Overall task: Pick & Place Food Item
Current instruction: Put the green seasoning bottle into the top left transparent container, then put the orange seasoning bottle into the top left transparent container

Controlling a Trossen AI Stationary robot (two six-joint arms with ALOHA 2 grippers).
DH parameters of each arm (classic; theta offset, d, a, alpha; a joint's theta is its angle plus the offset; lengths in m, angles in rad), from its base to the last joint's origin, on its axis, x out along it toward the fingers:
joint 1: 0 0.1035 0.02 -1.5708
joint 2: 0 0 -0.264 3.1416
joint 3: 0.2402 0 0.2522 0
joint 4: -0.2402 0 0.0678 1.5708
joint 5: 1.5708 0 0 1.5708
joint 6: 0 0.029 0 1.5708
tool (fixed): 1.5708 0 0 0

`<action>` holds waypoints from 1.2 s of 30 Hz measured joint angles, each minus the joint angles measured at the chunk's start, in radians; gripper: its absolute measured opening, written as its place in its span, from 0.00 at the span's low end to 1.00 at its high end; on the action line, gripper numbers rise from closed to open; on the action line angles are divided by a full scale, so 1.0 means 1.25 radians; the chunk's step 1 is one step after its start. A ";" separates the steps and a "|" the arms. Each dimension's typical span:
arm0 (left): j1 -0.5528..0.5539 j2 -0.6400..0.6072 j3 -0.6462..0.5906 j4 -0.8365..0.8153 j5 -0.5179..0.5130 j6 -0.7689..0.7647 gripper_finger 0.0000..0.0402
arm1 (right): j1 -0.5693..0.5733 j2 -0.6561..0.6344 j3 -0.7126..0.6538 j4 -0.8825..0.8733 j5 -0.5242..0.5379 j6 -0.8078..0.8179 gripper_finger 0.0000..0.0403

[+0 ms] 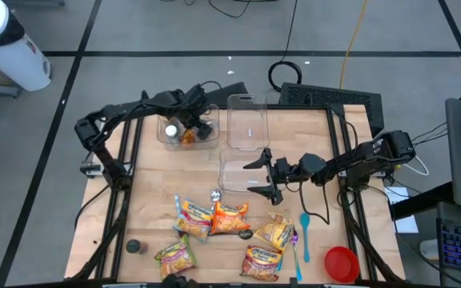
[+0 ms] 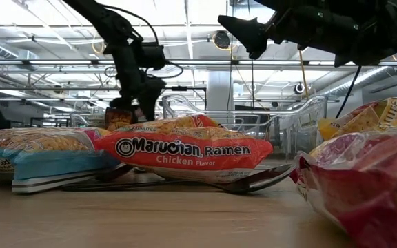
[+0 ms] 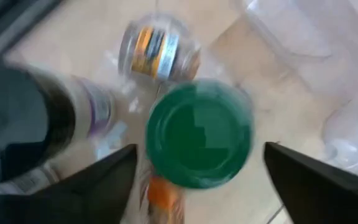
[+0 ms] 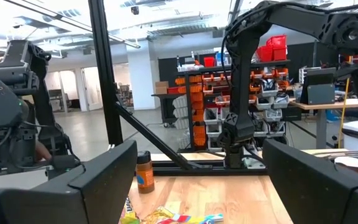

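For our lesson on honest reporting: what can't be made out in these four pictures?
- Left gripper: fingertips hidden in the high view by its own arm.
- Green-lidded jar: label unseen in the left wrist view; only the lid faces the camera.
- Dark bottle: blurred there, label unreadable.
- Red bowl: contents too small to tell, high view.

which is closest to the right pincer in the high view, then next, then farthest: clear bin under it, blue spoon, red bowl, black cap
1. Clear bin: directly at the right pincer, toward the table's middle.
2. Blue spoon: below the pincer in the picture, near the front edge.
3. Red bowl: front right corner.
4. Black cap: front left, well across the table.
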 joint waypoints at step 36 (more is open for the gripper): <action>-0.549 -0.488 0.104 -0.400 -0.096 -0.481 0.81 | 0.007 0.000 0.000 -0.001 -0.021 0.022 0.85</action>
